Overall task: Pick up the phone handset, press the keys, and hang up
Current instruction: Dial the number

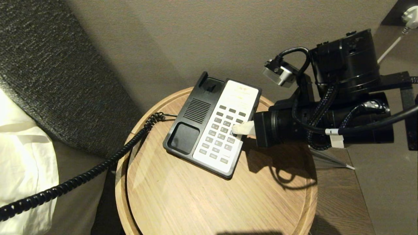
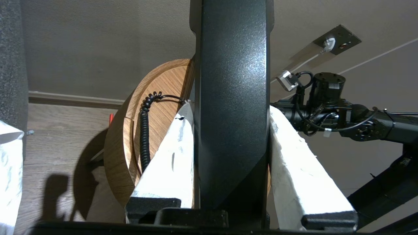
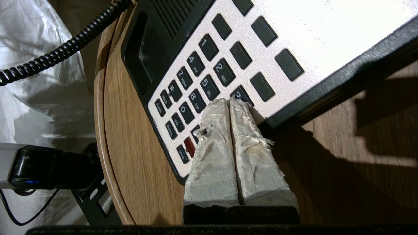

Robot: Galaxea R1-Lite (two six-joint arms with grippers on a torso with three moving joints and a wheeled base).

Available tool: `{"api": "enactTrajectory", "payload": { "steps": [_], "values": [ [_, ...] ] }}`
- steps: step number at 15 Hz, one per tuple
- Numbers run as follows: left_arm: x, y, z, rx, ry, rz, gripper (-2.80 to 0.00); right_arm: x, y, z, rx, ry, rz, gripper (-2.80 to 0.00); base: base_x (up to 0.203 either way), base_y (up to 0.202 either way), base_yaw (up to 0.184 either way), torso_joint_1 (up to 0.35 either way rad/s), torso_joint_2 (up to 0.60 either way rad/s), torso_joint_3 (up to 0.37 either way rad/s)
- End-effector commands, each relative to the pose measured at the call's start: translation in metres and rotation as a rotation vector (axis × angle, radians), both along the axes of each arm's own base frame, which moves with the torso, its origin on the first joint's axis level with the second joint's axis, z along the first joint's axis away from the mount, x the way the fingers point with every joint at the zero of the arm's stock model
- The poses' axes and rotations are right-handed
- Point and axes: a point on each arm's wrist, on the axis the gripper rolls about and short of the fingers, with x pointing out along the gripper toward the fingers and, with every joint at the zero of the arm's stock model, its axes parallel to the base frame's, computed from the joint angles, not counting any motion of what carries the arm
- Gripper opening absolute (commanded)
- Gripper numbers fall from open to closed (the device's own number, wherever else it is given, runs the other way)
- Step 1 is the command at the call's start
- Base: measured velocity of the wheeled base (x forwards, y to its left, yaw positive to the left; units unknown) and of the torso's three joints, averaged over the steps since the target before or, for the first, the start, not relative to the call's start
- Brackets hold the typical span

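Left gripper [image 2: 230, 130] clamps the phone handset [image 2: 233, 98] off the cradle, clear of the round tabletop [image 1: 196, 195], coiled cord [image 1: 98, 168] trailing over its edge, while right gripper [image 3: 228, 102], fingers pressed together, has its tips on the keys [image 1: 222, 130] of the phone base [image 1: 183, 137].

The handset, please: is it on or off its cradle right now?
Off: the cradle lies empty, and the left gripper clamps the handset.
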Motion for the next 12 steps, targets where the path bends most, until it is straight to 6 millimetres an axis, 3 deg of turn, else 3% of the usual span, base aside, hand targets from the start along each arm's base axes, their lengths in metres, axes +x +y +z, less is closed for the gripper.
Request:
{"api": "enactTrajectory", "payload": {
  "steps": [1,12],
  "values": [
    [-0.0007,0.0008,-0.0010,-0.003,0.003,0.001,-2.80,-0.0022,-0.0019,0.0047,0.017,-0.007,0.002,-2.80,0.000,0.000,0.000,0.000,0.00,0.000],
    [-0.0009,0.0011,-0.0021,-0.001,0.004,0.000,-2.80,-0.0014,0.0006,0.0031,0.024,0.006,0.039,-2.80,0.000,0.000,0.000,0.000,0.00,0.000]
  ]
}}
